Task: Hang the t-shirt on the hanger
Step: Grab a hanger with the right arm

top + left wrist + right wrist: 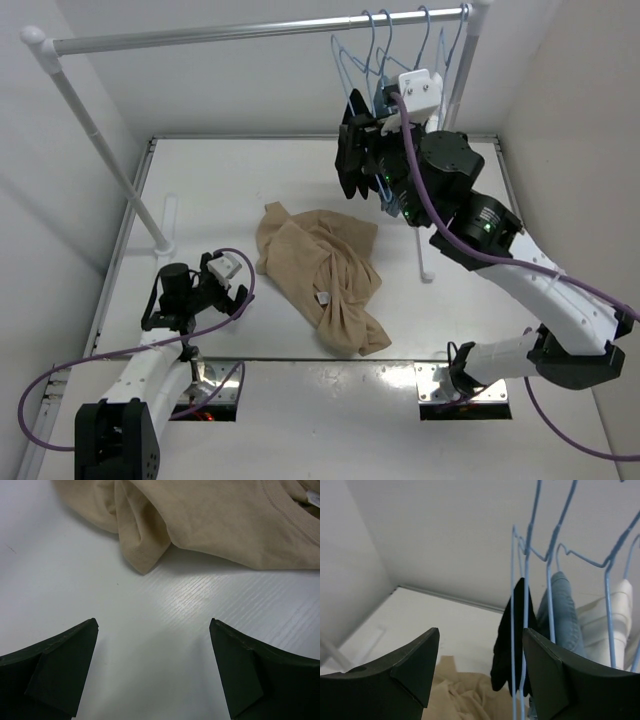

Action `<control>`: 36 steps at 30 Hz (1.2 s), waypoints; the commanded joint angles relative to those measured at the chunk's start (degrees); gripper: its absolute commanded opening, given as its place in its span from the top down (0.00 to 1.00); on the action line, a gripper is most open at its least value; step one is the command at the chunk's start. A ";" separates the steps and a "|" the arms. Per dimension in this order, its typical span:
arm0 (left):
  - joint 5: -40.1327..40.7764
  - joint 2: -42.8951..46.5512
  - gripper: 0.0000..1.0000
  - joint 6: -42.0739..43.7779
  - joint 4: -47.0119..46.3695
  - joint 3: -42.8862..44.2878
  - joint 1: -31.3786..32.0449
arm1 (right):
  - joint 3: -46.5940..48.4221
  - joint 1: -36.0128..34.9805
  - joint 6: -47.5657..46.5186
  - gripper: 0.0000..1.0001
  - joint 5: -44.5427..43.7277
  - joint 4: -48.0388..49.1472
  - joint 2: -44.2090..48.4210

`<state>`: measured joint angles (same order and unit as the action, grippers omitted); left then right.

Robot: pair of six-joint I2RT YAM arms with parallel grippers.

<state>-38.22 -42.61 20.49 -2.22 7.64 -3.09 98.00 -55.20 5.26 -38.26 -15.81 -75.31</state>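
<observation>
Your left pincer (154,625) gaped empty over the surface (75,570) beside the crumpled t-shirt (320,275); your right wrist view showed the right pincer (480,632) wide, empty, just beside the hanger (526,570).

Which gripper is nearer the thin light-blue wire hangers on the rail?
Right. The right gripper is raised beside the light-blue wire hangers; the left gripper sits low over the white table by the crumpled tan t-shirt.
</observation>
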 commanded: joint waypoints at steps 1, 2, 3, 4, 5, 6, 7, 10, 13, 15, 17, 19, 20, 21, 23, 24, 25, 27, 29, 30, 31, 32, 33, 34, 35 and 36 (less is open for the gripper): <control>-1.69 0.69 0.00 0.08 -1.65 1.33 -0.69 | 0.88 0.18 -3.50 0.32 -8.31 2.45 -1.06; -1.69 0.69 0.00 0.08 -1.65 1.33 -0.69 | 0.88 0.18 -4.19 0.32 -8.84 2.45 -1.07; -1.69 0.69 0.00 0.08 -1.65 1.33 -0.69 | 0.88 0.18 -4.90 0.32 -8.85 2.98 -1.59; -1.69 0.69 0.00 0.08 -1.65 1.33 -0.69 | 0.88 0.18 -4.90 0.32 -9.46 2.98 -1.60; -1.69 0.69 0.00 0.08 -1.65 1.33 -0.69 | 0.88 0.18 -4.91 0.32 -9.46 2.98 -1.60; -1.69 0.69 0.00 0.08 -1.65 1.33 -0.69 | 0.36 0.18 -5.43 0.32 -10.25 2.98 -1.60; -1.69 0.69 0.00 0.08 -1.65 1.33 -0.69 | 0.35 0.18 -5.43 0.32 -10.86 2.98 -1.60; -1.69 0.69 0.00 0.08 -1.65 1.33 -0.69 | -2.10 0.70 -6.92 0.32 -10.87 4.91 -1.60; -1.69 0.69 0.00 0.08 -1.65 1.33 -0.69 | -2.63 0.71 -6.93 0.35 -11.40 4.92 -1.60; -1.69 0.69 0.00 0.08 -1.65 1.33 -0.69 | -3.33 1.23 -6.93 0.36 -11.40 4.92 -2.12; -1.69 1.21 0.00 0.08 -1.65 1.33 -0.69 | -3.86 1.23 -6.93 0.38 -10.87 4.39 -2.12; -1.69 1.21 0.00 0.08 -1.65 1.33 -0.69 | -3.86 1.23 -6.14 0.40 -10.87 3.68 -2.12; -1.69 1.21 0.00 0.08 -1.65 1.33 -0.69 | -3.86 1.84 -5.18 0.43 -10.87 2.81 -2.12; -1.69 1.21 0.00 0.08 -1.65 1.33 -0.69 | -3.86 1.85 -4.56 0.44 -10.87 2.28 -2.12; -1.69 1.21 0.00 0.08 -1.65 1.33 -0.69 | -3.86 1.85 -3.33 0.45 -10.87 1.23 -2.12; -1.69 1.21 0.00 0.08 -1.65 1.33 -0.69 | -3.86 2.37 -2.71 0.48 -10.87 1.22 -1.60; -1.69 1.21 0.00 0.08 -1.65 1.33 -0.69 | -4.39 2.38 -2.71 0.50 -10.35 1.22 -1.60; -1.69 1.21 0.00 0.08 -1.65 1.33 -0.69 | -5.01 2.90 -2.71 0.51 -9.56 0.61 -1.60; -1.69 1.21 0.00 0.08 -1.65 1.33 -0.69 | -5.62 3.51 -2.01 0.51 -8.86 0.08 -1.07; -1.69 1.21 0.00 0.08 -1.65 1.33 -0.69 | -5.62 3.52 -1.40 0.51 -8.85 0.08 -1.07; -1.69 1.21 0.00 0.08 -1.65 1.33 -0.69 | -5.62 3.52 -1.39 0.51 -8.15 0.08 -1.07; -1.69 1.21 0.00 0.08 -1.65 1.33 -0.69 | -6.23 4.13 -1.39 0.51 -8.15 0.08 -1.07; -1.69 1.21 0.00 0.08 -1.65 1.33 -0.69 | -6.24 4.14 -1.39 0.51 -8.15 0.08 -1.07; -1.69 1.21 0.00 0.08 -1.65 1.33 -0.69 | -6.76 4.74 -1.39 0.51 -8.15 0.08 -1.07; -1.69 1.21 0.00 0.08 -1.65 1.33 -0.69 | -6.77 5.36 -1.39 0.51 -8.67 0.08 -1.07; -1.69 1.21 0.00 0.08 -1.65 1.33 -0.69 | -6.77 5.37 -1.39 0.51 -8.67 0.08 -1.07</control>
<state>-38.22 -41.98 20.49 -2.22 7.64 -3.09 91.53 -50.76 3.07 -46.70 -16.62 -77.14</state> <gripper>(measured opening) 0.997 0.493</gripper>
